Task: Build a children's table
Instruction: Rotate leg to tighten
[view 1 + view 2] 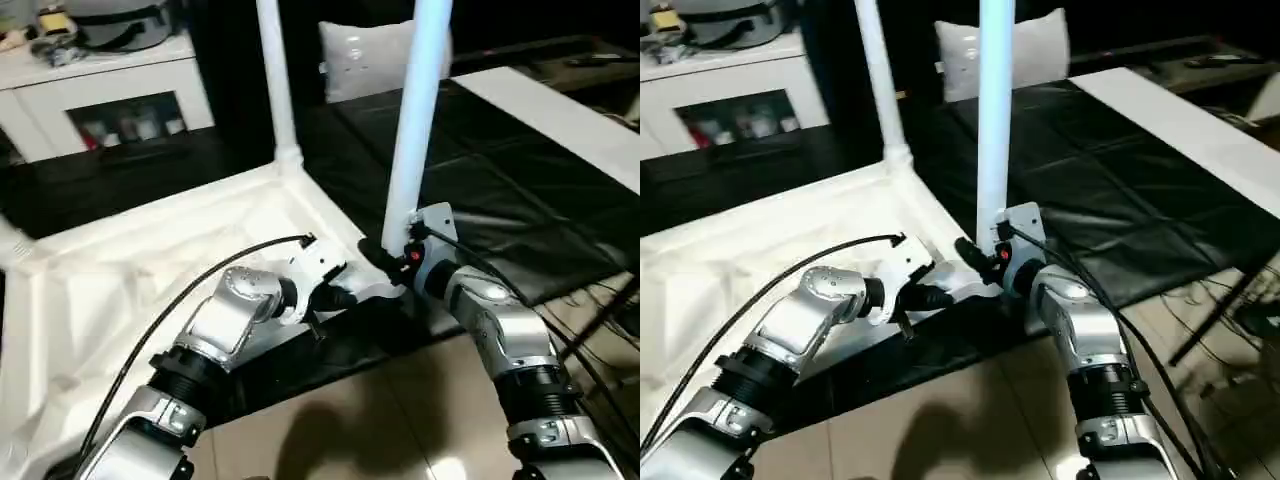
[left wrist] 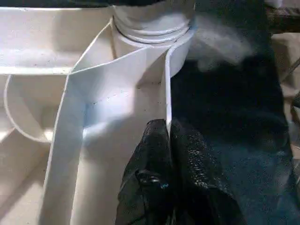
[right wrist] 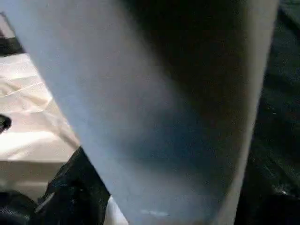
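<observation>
The children's table top (image 1: 130,270) lies upside down on a black mat, its ribbed underside facing up. Two white legs stand upright in corner sockets: one at the far corner (image 1: 275,80), one at the near right corner (image 1: 415,110). My left gripper (image 2: 168,129) is shut on the thin rim wall of the top, just short of the near leg's socket (image 2: 152,23). My right gripper (image 1: 385,258) sits against the base of the near leg, whose white shaft (image 3: 154,108) stands right in front of the right wrist camera.
A black mat (image 1: 500,190) lies under and to the right of the table top. A white cabinet with glass doors (image 1: 110,110) stands at the back left, a white pillow (image 1: 360,55) behind, a white board (image 1: 560,110) at the right. Cables (image 1: 600,300) hang over the tiled floor.
</observation>
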